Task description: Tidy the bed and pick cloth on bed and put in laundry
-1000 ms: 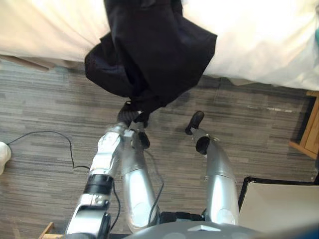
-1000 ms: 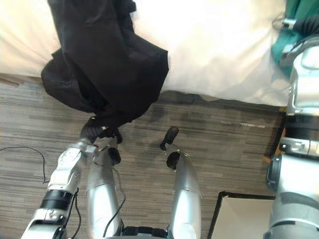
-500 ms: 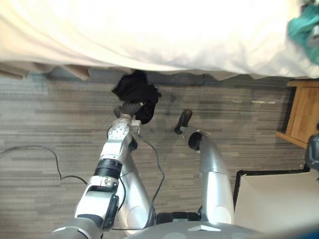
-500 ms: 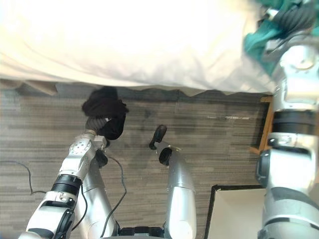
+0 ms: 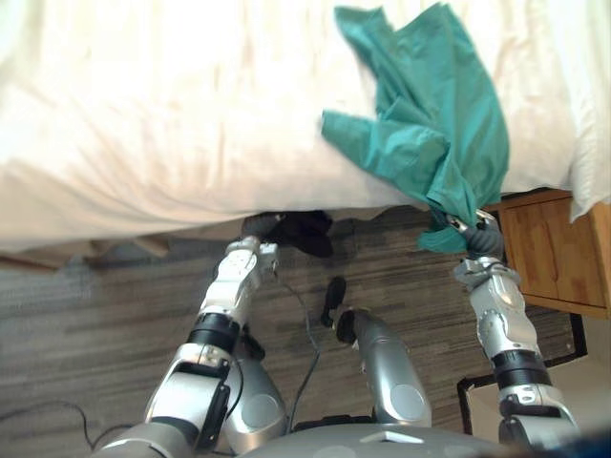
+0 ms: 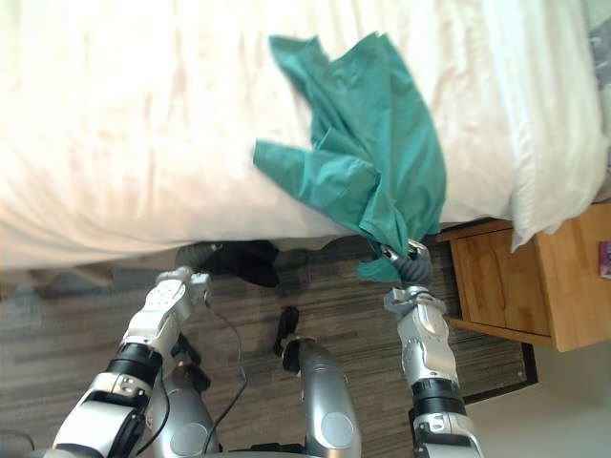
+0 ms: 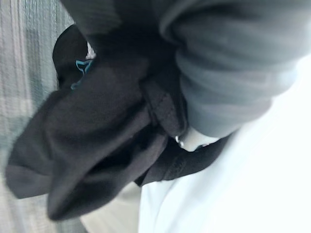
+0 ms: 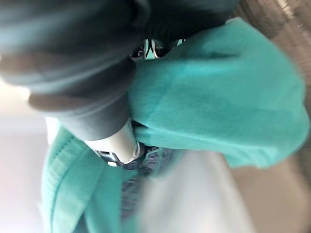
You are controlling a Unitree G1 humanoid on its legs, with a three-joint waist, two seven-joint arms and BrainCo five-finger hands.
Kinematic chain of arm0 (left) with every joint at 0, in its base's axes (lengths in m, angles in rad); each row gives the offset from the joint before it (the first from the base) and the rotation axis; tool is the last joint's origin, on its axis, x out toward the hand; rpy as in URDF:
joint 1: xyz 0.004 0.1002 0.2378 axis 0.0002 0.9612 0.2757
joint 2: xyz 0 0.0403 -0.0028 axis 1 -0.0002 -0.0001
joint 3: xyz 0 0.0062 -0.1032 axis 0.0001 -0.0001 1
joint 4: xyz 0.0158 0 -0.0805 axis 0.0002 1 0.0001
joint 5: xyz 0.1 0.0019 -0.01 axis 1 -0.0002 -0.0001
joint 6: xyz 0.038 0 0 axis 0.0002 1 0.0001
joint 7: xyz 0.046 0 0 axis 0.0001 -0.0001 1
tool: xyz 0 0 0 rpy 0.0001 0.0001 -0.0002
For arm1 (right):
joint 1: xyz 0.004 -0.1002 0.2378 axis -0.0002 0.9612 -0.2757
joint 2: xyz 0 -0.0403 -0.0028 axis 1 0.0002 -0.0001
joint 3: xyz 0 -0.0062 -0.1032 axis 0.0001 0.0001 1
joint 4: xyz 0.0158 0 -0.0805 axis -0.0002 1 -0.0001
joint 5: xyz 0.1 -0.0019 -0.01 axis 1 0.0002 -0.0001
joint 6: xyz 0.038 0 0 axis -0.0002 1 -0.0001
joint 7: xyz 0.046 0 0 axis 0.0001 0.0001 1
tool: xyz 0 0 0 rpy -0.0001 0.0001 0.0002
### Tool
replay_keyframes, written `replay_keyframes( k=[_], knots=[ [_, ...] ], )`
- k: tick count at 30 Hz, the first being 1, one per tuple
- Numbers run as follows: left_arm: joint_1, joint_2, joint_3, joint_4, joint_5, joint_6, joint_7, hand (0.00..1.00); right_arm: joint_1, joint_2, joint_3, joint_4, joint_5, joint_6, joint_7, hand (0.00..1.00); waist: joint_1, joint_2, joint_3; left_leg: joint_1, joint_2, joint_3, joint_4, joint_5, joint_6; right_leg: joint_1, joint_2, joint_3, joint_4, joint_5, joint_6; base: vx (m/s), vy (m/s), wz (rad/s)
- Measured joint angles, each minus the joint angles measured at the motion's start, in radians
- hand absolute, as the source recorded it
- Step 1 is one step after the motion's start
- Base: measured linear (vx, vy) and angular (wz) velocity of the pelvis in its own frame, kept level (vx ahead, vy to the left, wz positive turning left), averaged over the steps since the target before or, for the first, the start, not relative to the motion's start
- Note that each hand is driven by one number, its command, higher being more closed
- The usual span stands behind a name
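- Left eye view: the left hand (image 5: 256, 227) sits just under the edge of the bed (image 5: 143, 124), near the middle of the frame. Its fingers are curled round a bunched black cloth (image 5: 304, 232), which is off the mattress. At 4 o'clock the right hand (image 5: 474, 239) is clenched on the lower end of a green cloth (image 5: 430, 124). Most of that cloth lies spread on the bed toward 1 o'clock.
- Right eye view: the green cloth drapes over the mattress edge, with a wooden nightstand (image 6: 520, 277) at 3 o'clock and a pillow (image 6: 544, 114) at 2 o'clock. In my judgement the right hand should draw steadily toward 6 o'clock, away from the bed. That way the sheet is not dragged along and the cloth does not catch the nightstand's corner.
- Left wrist view: the black cloth is wadded in the left hand's closed grasp, with loose folds hanging past it. The hold looks sound. The hand should carry high so the folds do not trail.
- Right wrist view: the right hand is closed on a bunch of the green cloth, pinched against a finger (image 8: 119, 145). It holds a thick bunch, so a steady pull should not slip it. Gathering more cloth first seems needless.
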State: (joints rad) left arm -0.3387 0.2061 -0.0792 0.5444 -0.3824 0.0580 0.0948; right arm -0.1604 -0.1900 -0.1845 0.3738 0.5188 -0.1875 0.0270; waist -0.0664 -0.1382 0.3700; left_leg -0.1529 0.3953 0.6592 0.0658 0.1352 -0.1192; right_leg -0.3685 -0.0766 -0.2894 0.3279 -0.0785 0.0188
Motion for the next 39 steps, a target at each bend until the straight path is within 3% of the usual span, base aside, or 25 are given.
replay_keyframes(
  k=[2, 6, 9, 10, 14, 17, 21, 26, 30, 32, 34, 36, 39],
  knots=[
    [0.093, -0.034, -0.009, 0.000, -0.001, -0.008, 0.029, 1.00, 0.104, 0.030, -0.005, -0.004, 0.023, -0.040, 0.046, 1.00, -0.012, 0.017, -0.062, 0.072, -0.025, 0.027, -0.030, -0.002, 0.003, 0.071, 0.001, 0.018, -0.046, 0.009, 0.014, 0.11, 0.055, -0.12],
    [0.224, -0.071, -0.029, 0.000, -0.033, -0.027, 0.067, 1.00, 0.251, 0.109, 0.012, 0.003, 0.024, -0.040, 0.107, 1.00, -0.028, 0.054, -0.125, 0.157, -0.055, 0.051, -0.021, -0.027, 0.035, 0.179, -0.017, 0.031, -0.104, 0.013, 0.031, 0.11, 0.082, -0.04],
    [0.329, -0.118, -0.034, 0.056, -0.041, -0.033, 0.081, 1.00, 0.368, 0.137, 0.050, 0.056, 0.007, -0.038, 0.149, 1.00, -0.032, 0.111, -0.162, 0.231, -0.060, 0.087, 0.055, -0.092, 0.047, 0.292, -0.041, 0.038, -0.139, 0.002, 0.056, 0.08, 0.103, 0.02],
    [0.368, -0.137, -0.037, 0.099, -0.040, -0.033, 0.085, 1.00, 0.412, 0.141, 0.051, 0.085, 0.005, -0.038, 0.164, 1.00, -0.036, 0.139, -0.179, 0.259, -0.068, 0.099, 0.064, -0.107, 0.035, 0.333, -0.055, 0.032, -0.146, -0.001, 0.064, 0.07, 0.114, 0.10],
    [0.438, -0.152, -0.040, 0.225, -0.039, -0.025, 0.090, 1.00, 0.464, 0.144, 0.062, 0.239, -0.134, -0.036, 0.163, 1.00, -0.057, 0.183, -0.207, 0.369, -0.128, 0.098, -0.065, -0.092, 0.000, 0.438, -0.076, -0.009, -0.180, -0.002, 0.084, 0.02, 0.116, 0.28],
    [0.466, -0.147, -0.037, 0.292, -0.040, -0.018, 0.100, 1.00, 0.459, 0.150, 0.069, 0.351, -0.224, -0.035, 0.144, 1.00, -0.053, 0.180, -0.221, 0.426, -0.165, 0.094, -0.163, -0.047, -0.007, 0.483, -0.084, -0.037, -0.197, 0.002, 0.092, -0.08, 0.053, 0.26],
    [0.489, -0.125, -0.003, 0.346, -0.042, -0.015, 0.091, 1.00, 0.441, 0.148, 0.062, 0.417, -0.284, -0.044, 0.114, 1.00, -0.049, 0.168, -0.238, 0.418, -0.179, 0.062, -0.170, -0.046, -0.005, 0.504, -0.105, -0.079, -0.218, -0.001, 0.098, -0.08, 0.010, 0.30],
    [0.516, -0.133, 0.053, 0.353, -0.043, -0.028, 0.049, 1.00, 0.445, 0.137, 0.099, 0.425, -0.350, -0.093, 0.107, 1.00, -0.029, 0.164, -0.239, 0.408, -0.216, -0.028, -0.171, -0.054, 0.017, 0.557, -0.155, -0.169, -0.201, -0.016, 0.115, -0.03, 0.028, 0.52],
    [0.530, -0.129, 0.044, 0.352, -0.082, -0.096, 0.014, 1.00, 0.413, 0.131, 0.179, 0.426, -0.356, -0.115, 0.103, 1.00, -0.019, 0.153, -0.247, 0.341, -0.272, -0.184, -0.172, -0.050, 0.042, 0.570, -0.221, -0.267, -0.122, -0.084, 0.117, 0.01, 0.015, 1.12],
    [0.523, -0.117, 0.020, 0.339, -0.100, -0.128, -0.013, 1.00, 0.402, 0.141, 0.213, 0.419, -0.348, -0.115, 0.091, 1.00, -0.022, 0.149, -0.246, 0.284, -0.306, -0.303, -0.171, -0.041, 0.074, 0.556, -0.187, -0.173, -0.075, -0.184, 0.080, 0.02, -0.057, 1.94],
    [0.514, -0.108, -0.034, 0.294, -0.099, -0.169, -0.056, 1.00, 0.414, 0.139, 0.222, 0.418, -0.310, -0.116, 0.069, 1.00, -0.025, 0.119, -0.256, 0.233, -0.367, -0.376, -0.165, -0.019, 0.137, 0.561, -0.110, 0.003, -0.069, -0.246, 0.042, 0.09, -0.100, 2.83],
    [0.520, -0.116, -0.060, 0.257, -0.100, -0.199, -0.074, 1.00, 0.417, 0.130, 0.230, 0.417, -0.282, -0.119, 0.058, 1.00, -0.004, 0.124, -0.252, 0.211, -0.405, -0.444, -0.170, 0.000, 0.140, 0.559, -0.108, 0.080, -0.009, -0.251, 0.042, 0.13, -0.063, 1.96],
    [0.556, -0.111, -0.098, 0.183, -0.105, -0.221, -0.080, 1.00, 0.393, 0.136, 0.272, 0.401, -0.257, -0.121, 0.073, 1.00, 0.006, 0.132, -0.249, 0.204, -0.394, -0.569, -0.165, 0.015, 0.134, 0.551, -0.067, 0.150, 0.091, -0.201, 0.032, 0.16, -0.086, 1.30]
  ],
)
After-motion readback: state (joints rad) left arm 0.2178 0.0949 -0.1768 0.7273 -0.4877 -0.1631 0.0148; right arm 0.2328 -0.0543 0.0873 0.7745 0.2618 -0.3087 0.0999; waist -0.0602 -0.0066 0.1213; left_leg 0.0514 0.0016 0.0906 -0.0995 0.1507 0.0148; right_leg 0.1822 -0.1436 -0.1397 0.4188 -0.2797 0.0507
